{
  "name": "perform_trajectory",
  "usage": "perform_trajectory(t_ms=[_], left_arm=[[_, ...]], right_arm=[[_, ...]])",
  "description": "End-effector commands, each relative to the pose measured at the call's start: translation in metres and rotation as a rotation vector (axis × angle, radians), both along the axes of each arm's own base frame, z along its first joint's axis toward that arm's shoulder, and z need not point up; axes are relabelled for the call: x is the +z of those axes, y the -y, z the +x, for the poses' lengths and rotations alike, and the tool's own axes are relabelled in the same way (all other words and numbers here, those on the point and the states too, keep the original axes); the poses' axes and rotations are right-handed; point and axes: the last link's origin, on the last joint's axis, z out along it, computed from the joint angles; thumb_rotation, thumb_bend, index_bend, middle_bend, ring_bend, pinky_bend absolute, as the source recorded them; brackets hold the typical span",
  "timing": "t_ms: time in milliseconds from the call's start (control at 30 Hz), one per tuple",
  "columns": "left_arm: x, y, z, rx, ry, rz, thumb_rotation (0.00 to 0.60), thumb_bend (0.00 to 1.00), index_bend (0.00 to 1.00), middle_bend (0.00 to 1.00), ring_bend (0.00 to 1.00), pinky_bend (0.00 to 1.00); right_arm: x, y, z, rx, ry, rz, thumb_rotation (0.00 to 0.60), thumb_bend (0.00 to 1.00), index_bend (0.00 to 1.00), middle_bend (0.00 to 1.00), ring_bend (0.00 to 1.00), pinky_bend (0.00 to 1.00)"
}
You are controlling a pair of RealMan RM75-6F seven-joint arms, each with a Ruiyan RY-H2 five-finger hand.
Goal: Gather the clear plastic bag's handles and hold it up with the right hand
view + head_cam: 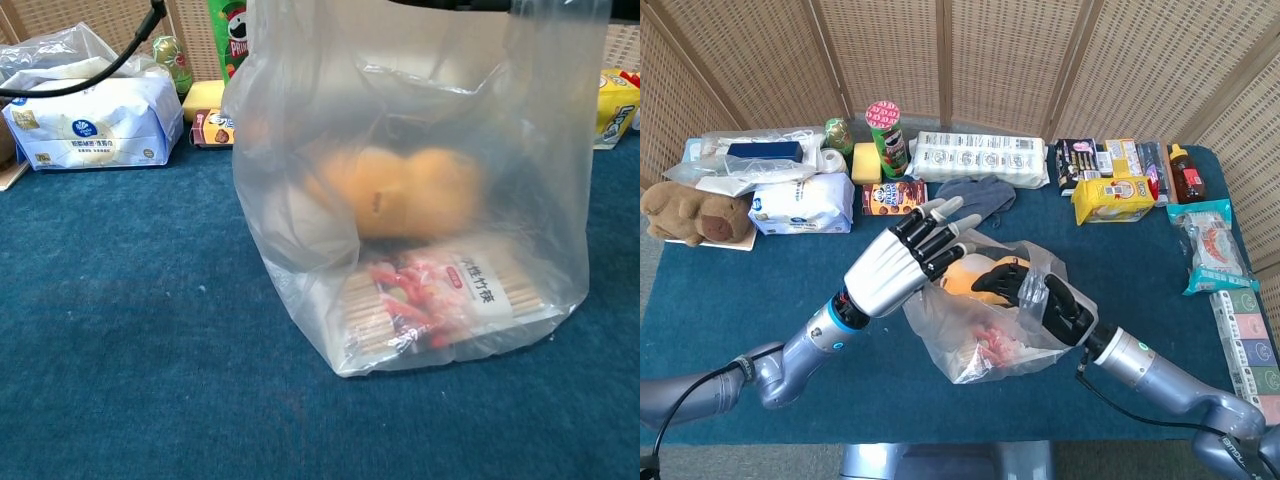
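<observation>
The clear plastic bag (980,325) stands mid-table, holding an orange lump (965,275) and a packet of bamboo chopsticks. My right hand (1035,292) reaches in from the right, its dark fingers curled into the gathered plastic at the bag's top. My left hand (902,265) hovers at the bag's upper left with its fingers stretched out and apart, holding nothing. In the chest view the bag (300,150) fills the middle and right of the frame, pulled upward, with the orange lump (400,195) above the chopstick packet (445,295); there both hands are cut off by the top edge.
Goods line the back of the blue table (730,290): a plush toy (695,215), tissue pack (800,205), Pringles can (885,135), biscuit box (894,197), grey cloth (975,197), long white pack (980,158), yellow box (1112,198). A snack packet (1212,245) lies far right.
</observation>
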Motion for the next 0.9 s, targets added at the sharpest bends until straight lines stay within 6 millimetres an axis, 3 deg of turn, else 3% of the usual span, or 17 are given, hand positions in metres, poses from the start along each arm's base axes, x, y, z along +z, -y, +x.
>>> perform_trajectory(t_ms=[33,433,667,900], left_arm=[[0.004,-0.002,0.007,-0.011,-0.005,0.019,0.600,0.17,0.35,0.22,0.09,0.23],[0.016,-0.007,0.040,-0.050,-0.001,0.058,0.600,0.15,0.31,0.22,0.09,0.22],[0.020,-0.005,0.055,-0.074,0.003,0.072,0.600,0.15,0.30,0.22,0.09,0.22],[0.021,-0.007,0.064,-0.066,-0.004,0.076,0.600,0.14,0.30,0.22,0.09,0.22]], right_arm=[[-0.003,0.003,0.003,0.021,-0.020,-0.034,0.166,0.13,0.32,0.30,0.20,0.06],[-0.005,0.007,0.006,0.076,-0.113,-0.124,0.162,0.13,0.25,0.27,0.18,0.04],[-0.006,0.009,0.007,0.093,-0.128,-0.137,0.147,0.13,0.19,0.23,0.17,0.13],[-0.004,0.009,0.007,0.100,-0.124,-0.138,0.118,0.13,0.19,0.22,0.14,0.11]])
